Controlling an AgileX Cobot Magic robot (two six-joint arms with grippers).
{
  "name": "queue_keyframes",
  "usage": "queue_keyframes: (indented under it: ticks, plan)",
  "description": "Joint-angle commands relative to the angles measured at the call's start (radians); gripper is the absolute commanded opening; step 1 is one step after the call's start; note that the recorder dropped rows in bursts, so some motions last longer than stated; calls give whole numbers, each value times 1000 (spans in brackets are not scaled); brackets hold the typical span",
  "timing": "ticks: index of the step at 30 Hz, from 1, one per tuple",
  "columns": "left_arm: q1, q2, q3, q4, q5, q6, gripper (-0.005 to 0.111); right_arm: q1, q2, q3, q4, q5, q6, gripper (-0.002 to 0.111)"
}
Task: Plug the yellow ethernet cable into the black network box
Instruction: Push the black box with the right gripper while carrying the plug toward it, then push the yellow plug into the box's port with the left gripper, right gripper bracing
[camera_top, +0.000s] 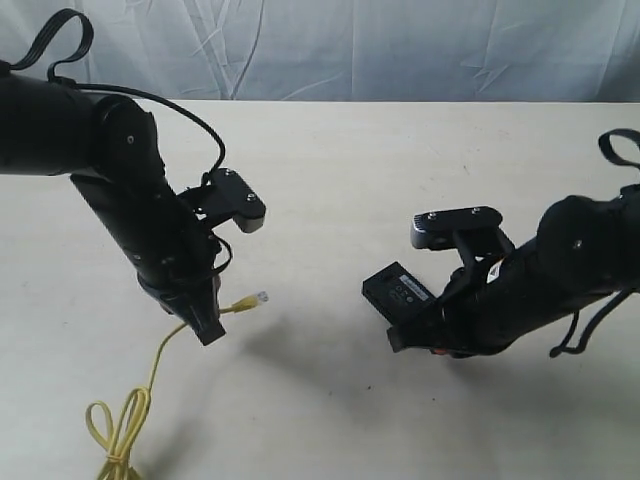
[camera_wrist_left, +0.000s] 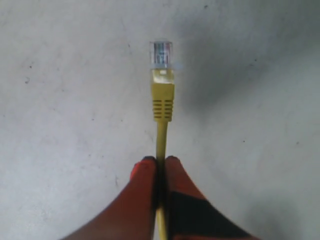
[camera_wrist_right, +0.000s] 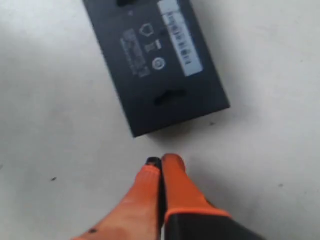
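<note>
My left gripper (camera_top: 208, 325) (camera_wrist_left: 159, 161) is shut on the yellow ethernet cable (camera_wrist_left: 162, 107), pinching the cord just behind the boot. The clear plug (camera_top: 262, 297) (camera_wrist_left: 161, 54) sticks out past the fingertips, above the table and pointing toward the right. The rest of the cable hangs down to a coil (camera_top: 118, 425) at the table's front left. The black network box (camera_top: 398, 292) (camera_wrist_right: 156, 60) lies flat on the table with its pale label strip up. My right gripper (camera_top: 398, 340) (camera_wrist_right: 160, 162) is shut with nothing in it, just behind the box's near short edge.
The pale table (camera_top: 330, 180) runs back to a grey cloth backdrop (camera_top: 350, 45). A gap of bare tabletop lies between the plug and the box. Both arms' black bodies hang over the table's left and right sides.
</note>
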Motion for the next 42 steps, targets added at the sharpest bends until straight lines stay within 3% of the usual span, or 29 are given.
queue_keyframes:
  ticks: [1,4,8,14,20,24,27,42]
  plan:
    - [-34,-1,3,-32,-27,13,0,-41,-76,-78,-33,167,-2,-1]
    - [-88,31,3,-28,-33,11,0,-114,-97,-154,-59,233,-2,-1]
    - [-141,63,0,-73,-121,9,0,-206,-75,-219,-62,189,-2,-1]
    - [-180,90,-76,-105,-141,11,0,-258,58,-232,-48,171,-70,-1]
    - [-180,132,-153,-158,-134,11,0,-383,210,-381,146,382,-325,-1]
    - [-181,157,-182,-183,-86,11,0,-452,288,-442,391,525,-534,-1]
    - [-190,177,-183,-180,-81,11,0,-460,340,-443,487,573,-656,-1]
    - [-241,207,-190,-199,-187,6,0,-458,435,-443,561,595,-684,-1]
